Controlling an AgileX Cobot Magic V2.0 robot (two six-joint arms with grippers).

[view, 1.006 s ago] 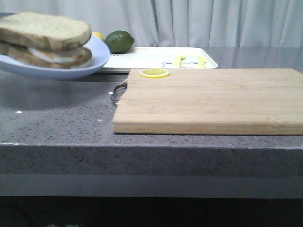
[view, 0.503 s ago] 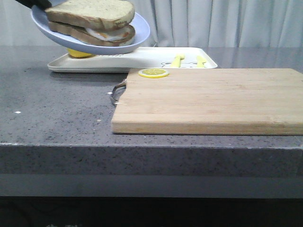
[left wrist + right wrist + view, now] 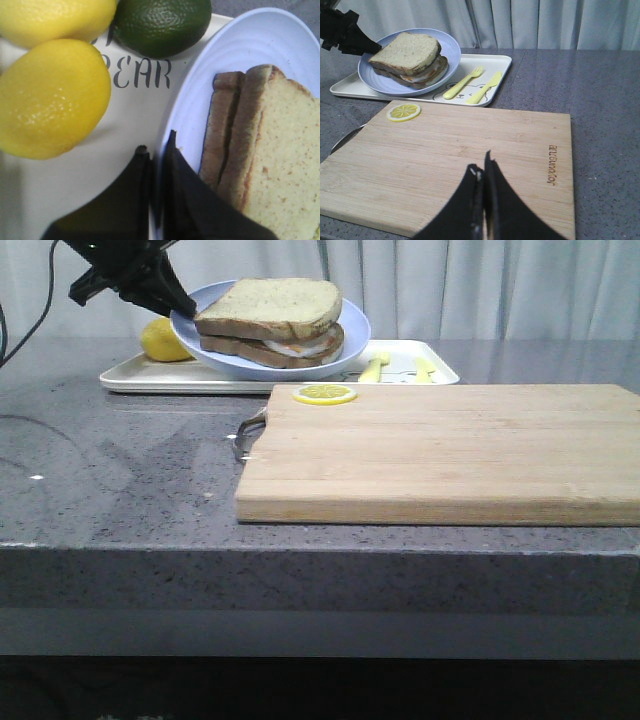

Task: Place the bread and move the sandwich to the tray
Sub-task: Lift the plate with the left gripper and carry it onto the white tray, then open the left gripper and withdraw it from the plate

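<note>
**A:** What is your left gripper [image 3: 156, 165] doing?

**B:** Its fingers are clamped on the rim of the plate [image 3: 240, 65], one above the rim and one below. The plate carries the sandwich [image 3: 270, 320], tilted, over the tray [image 3: 125, 378]. You can't tell from these views whether its low edge touches the tray yet.

**A:** And your right gripper [image 3: 481, 187]?

**B:** Pressed together on nothing, held up short of the board's near edge.

**A:** Where does the plate sit over the tray?

**B:** Around the tray's middle. The lemons [image 3: 50, 97] and lime [image 3: 162, 22] lie toward the tray's left end, just beside the plate; the yellow fork [image 3: 462, 82] and knife [image 3: 485, 87] lie toward its right end.

**A:** So how far along are you?

**B:** The top slice is already on, so the bread step looks done. You are late in the move. What seems left is to level the plate, set it flat between the fruit and the cutlery, and let go.
</note>
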